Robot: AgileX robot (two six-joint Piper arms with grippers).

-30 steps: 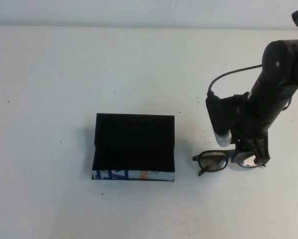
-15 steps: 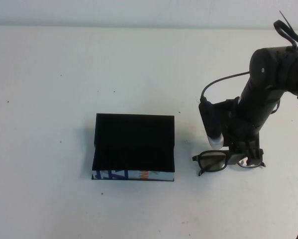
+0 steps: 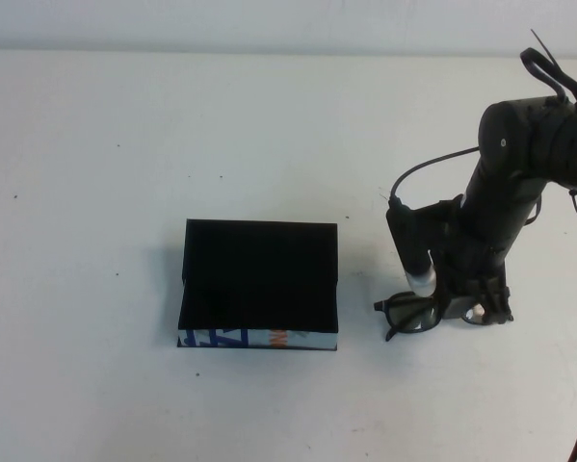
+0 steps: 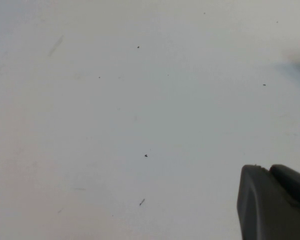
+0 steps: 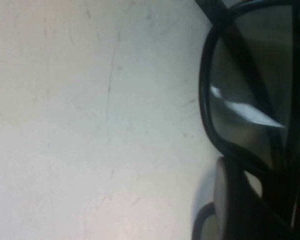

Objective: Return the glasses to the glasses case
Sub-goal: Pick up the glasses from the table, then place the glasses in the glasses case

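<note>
Though partly hidden overhead, glasses (image 5: 250, 100) lens close-up.

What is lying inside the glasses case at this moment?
Only a black interior shows in the open glasses case. The glasses lie on the table beside it, under the right tool. The left tool is parked elsewhere.

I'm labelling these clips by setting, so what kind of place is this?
Probably a robot test bench, not a home: a bare white table holds only the black glasses case and the glasses. The right gripper is down at the glasses; the left gripper hangs over bare tabletop.
</note>
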